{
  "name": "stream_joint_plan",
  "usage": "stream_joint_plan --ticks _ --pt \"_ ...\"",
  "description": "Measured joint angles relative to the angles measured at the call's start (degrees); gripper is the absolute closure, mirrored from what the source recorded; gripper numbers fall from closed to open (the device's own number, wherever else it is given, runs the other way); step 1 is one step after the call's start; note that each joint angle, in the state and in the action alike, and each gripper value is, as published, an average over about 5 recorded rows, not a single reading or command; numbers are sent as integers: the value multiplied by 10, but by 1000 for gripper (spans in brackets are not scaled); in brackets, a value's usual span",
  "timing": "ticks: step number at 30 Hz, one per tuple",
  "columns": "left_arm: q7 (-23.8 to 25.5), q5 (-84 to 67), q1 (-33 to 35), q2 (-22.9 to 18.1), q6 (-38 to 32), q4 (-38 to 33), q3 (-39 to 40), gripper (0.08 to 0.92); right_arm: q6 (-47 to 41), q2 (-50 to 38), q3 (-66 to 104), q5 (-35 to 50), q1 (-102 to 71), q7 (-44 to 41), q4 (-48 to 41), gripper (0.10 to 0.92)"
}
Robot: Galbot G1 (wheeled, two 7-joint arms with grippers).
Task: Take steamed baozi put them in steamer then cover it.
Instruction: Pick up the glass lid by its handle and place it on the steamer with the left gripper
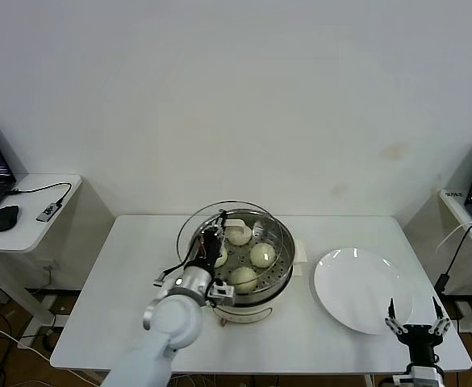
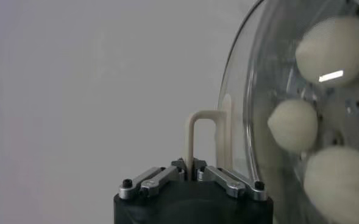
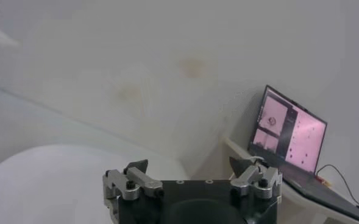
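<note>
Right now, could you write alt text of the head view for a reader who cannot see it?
The left hand holds a glass lid by its handle, tilted over a steel steamer with four white buns inside. An empty white plate lies beside it, the open right hand near its edge.

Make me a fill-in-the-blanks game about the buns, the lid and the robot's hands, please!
1. The left gripper is shut on the lid's ____.
2. The lid is held tilted over the ____.
3. The plate has ____ buns on it.
4. The right gripper, by the plate, is ____.

Missing words: handle; steamer; no; open
</note>
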Motion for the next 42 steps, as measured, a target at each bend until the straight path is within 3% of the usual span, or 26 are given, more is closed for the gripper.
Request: stream_joint_plan --ticks 14,36,42 --pt "-5 32 -7 -42 -10 41 13 858 0 -2 -5 -3 1 0 -2 203" --pt "-14 53 1 -47 -25 63 6 855 1 -6 -9 -2 1 0 -7 203" --pt "-17 49 11 -45 -24 53 4 732 -1 -5 -13 -3 1 0 -7 203"
